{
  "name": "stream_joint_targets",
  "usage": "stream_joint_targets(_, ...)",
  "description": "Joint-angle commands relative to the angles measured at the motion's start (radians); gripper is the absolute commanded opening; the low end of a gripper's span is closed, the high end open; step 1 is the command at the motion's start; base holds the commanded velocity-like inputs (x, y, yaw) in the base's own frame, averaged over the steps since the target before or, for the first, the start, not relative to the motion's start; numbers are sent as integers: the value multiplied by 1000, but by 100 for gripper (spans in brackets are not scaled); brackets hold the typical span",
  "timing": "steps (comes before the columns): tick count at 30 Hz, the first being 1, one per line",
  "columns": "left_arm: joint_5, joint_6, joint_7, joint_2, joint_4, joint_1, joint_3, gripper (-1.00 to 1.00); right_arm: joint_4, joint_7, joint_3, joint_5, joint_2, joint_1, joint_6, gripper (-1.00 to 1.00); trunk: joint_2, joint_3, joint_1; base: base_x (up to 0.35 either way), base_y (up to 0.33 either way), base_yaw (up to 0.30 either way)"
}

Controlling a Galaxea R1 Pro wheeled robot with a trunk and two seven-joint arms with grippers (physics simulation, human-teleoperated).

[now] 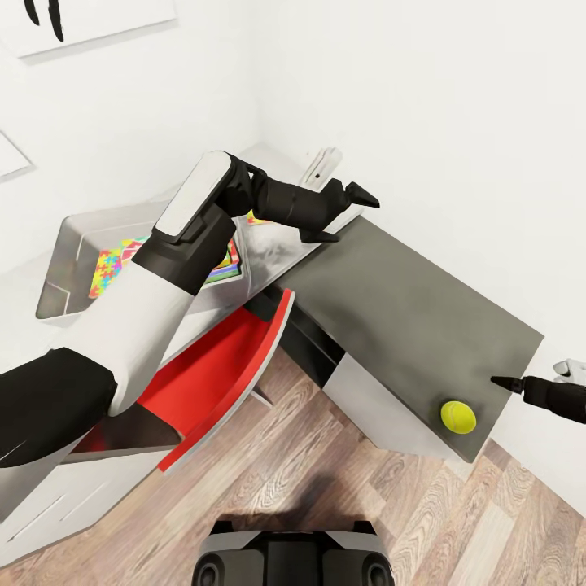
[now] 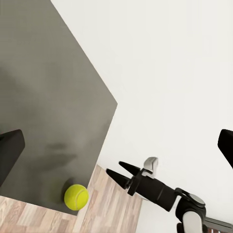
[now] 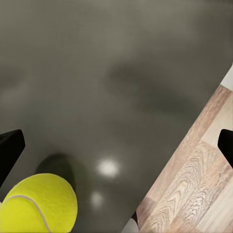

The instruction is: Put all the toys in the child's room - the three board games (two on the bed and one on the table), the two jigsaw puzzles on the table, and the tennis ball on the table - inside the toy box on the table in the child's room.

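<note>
A yellow tennis ball (image 1: 458,416) (image 2: 76,196) (image 3: 38,204) lies near the front corner of the dark grey desk (image 1: 407,301). My right gripper (image 1: 509,382) (image 2: 116,171) hovers open just beyond that corner, a short way from the ball, nothing between its fingers. My left arm reaches over the light grey toy box (image 1: 73,236). Its gripper (image 1: 352,218) is open and empty above the desk's far end. Inside the toy box lie a bright jigsaw puzzle (image 1: 110,264) and a striped colourful box (image 1: 232,262), partly hidden by the arm.
A red chair-like shell (image 1: 220,366) with a grey rim stands between the toy box and the wood-plank floor (image 1: 342,488). White walls close in behind the desk and to its right. My base (image 1: 293,557) shows at the lower edge.
</note>
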Motion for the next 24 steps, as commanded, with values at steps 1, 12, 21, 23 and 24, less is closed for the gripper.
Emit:
stream_joint_targets(1,10,-1,10,0,0,-1,0,100,-1,-13,3,-11,0,-4,4,100,-2,-1,1,0,0,0)
stream_joint_targets(12,10,-1,10,0,0,-1,0,100,-1,-24,15,-14,4,-13,4,100,-2,-1,1,0,0,0)
stream_joint_targets(21,10,-1,10,-1,0,-1,0,100,-1,-27,31,-16,10,-28,4,100,-2,-1,1,0,0,0)
stream_joint_targets(23,10,-1,10,-1,0,-1,0,100,-1,-27,38,-16,12,-29,4,100,-2,-1,1,0,0,0)
stream_joint_targets(24,10,-1,10,-1,0,-2,0,100,-1,-28,46,-17,15,-31,4,100,-2,-1,1,0,0,0)
